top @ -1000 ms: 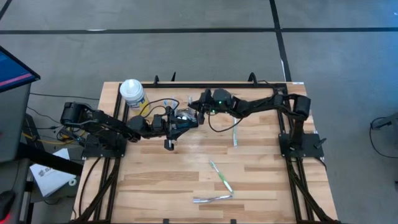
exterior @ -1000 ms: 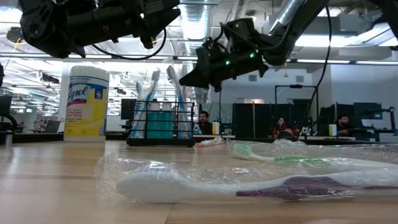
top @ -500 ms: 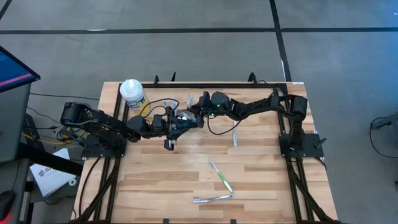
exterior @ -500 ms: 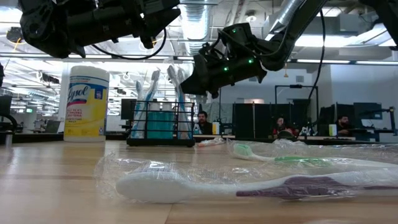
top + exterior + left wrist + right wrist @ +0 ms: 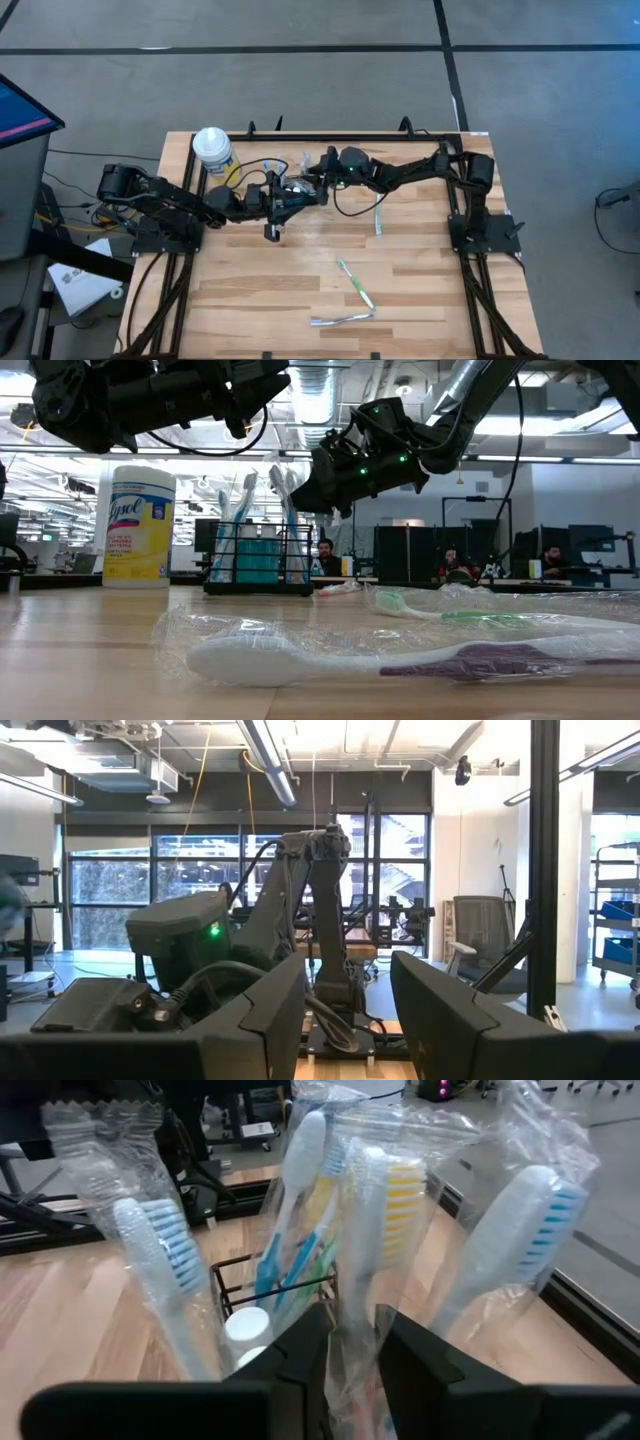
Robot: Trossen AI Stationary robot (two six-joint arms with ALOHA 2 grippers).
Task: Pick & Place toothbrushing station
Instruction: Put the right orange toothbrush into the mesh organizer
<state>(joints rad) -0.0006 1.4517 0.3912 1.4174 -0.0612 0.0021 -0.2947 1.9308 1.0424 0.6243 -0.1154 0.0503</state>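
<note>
Watching my right gripper (image 5: 352, 1342), moved in over the caddy (image 5: 259, 559), now settling, jaws narrowly parted around a wrapped toothbrush (image 5: 366, 1240); the left gripper (image 5: 345, 1010) is hovering, jaws spread.

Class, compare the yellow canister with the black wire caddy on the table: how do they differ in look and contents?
The yellow canister is a solid cylinder with a white lid, closed; the black wire caddy is an open rectangular frame that you can see through. The canister stands taller than the caddy's frame. The caddy holds wrapped toothbrushes sticking out above it. Both stand upright at the table's far edge.
</note>
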